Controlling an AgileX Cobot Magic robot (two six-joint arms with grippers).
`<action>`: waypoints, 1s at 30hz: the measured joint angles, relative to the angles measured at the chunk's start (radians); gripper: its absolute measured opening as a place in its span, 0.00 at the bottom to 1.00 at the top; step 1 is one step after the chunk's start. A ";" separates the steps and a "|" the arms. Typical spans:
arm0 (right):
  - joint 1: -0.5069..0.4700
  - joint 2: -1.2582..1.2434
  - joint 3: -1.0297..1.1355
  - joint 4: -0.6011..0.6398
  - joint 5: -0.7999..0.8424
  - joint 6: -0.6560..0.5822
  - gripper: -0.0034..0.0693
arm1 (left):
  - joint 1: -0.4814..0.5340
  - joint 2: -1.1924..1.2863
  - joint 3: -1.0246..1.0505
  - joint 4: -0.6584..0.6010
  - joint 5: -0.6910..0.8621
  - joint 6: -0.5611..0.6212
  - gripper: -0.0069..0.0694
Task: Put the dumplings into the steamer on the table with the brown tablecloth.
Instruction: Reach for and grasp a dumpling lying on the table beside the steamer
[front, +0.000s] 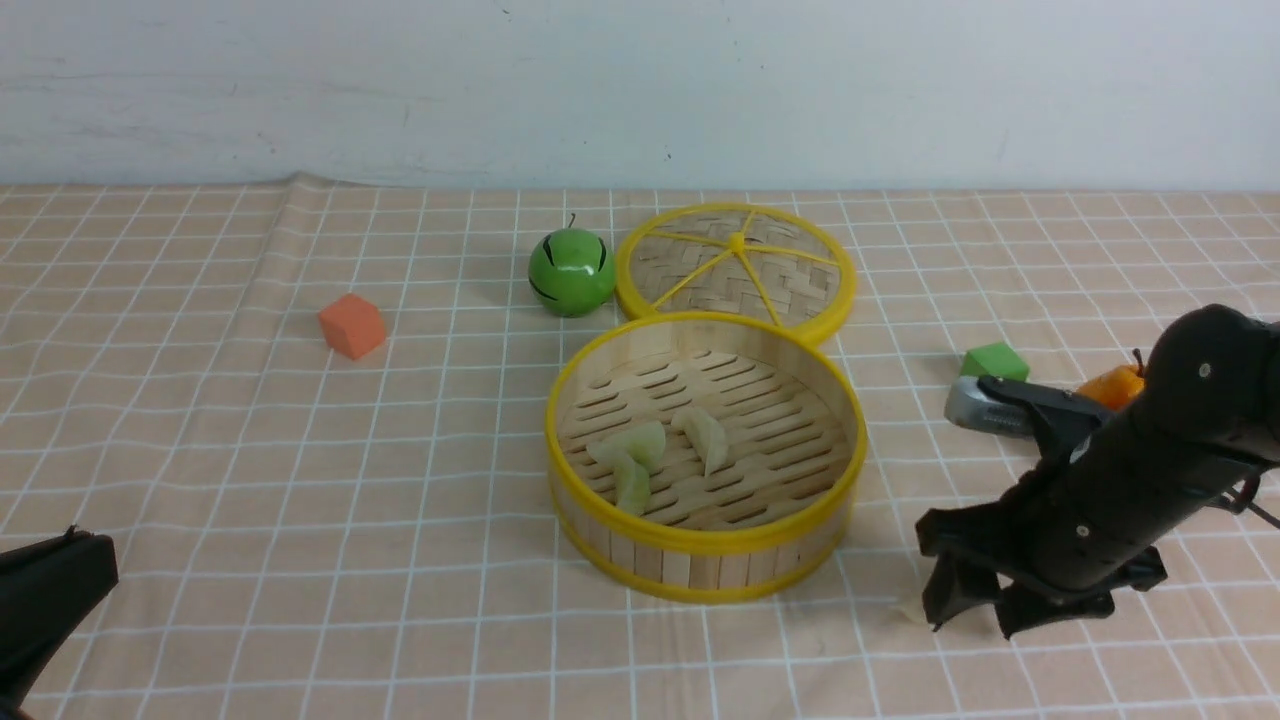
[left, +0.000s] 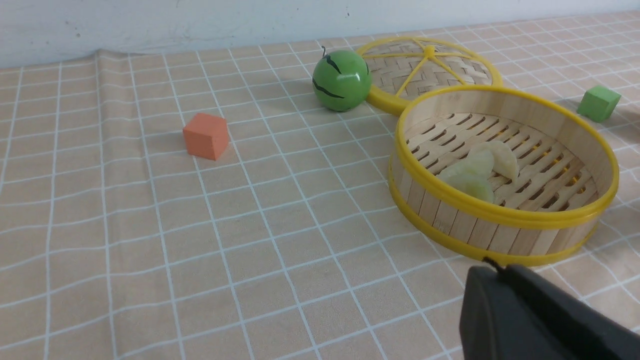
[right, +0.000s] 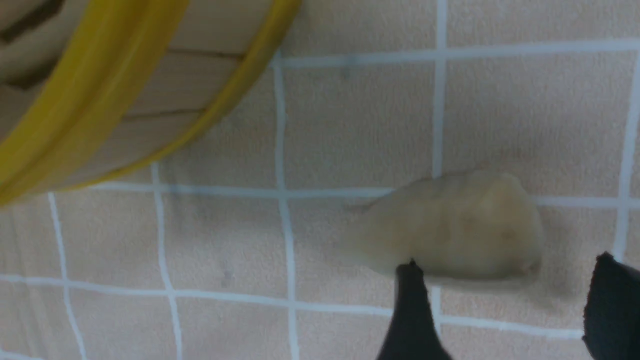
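Front view: the steamer (front: 700, 548) sits mid-worktop on the brown tablecloth (front: 250, 450), with three dumplings (front: 640, 445) on its slatted floor; the right fingers (front: 945, 595) are spread wide, low over the cloth just beside the steamer's front right; the left fingers (front: 50, 590) are pressed together at the near left edge, well apart from everything.

Left wrist view: the left fingers (left: 525, 315) are closed on nothing; the steamer (left: 500, 215) lies ahead.

Right wrist view: a cream dumpling (right: 450, 227) lies on the cloth near the steamer (right: 165, 95); the right fingers (right: 412, 310) stand open, one tip at its edge, gripping nothing.
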 joint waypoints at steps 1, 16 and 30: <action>0.000 -0.001 0.002 0.004 -0.016 0.000 0.65 | 0.000 0.000 0.000 0.000 0.000 0.000 0.10; -0.001 -0.006 0.004 0.027 -0.123 -0.109 0.31 | 0.000 0.000 0.000 0.001 0.000 0.000 0.11; -0.001 -0.060 0.007 0.017 -0.099 -0.282 0.11 | 0.000 0.000 0.000 0.004 -0.001 0.000 0.12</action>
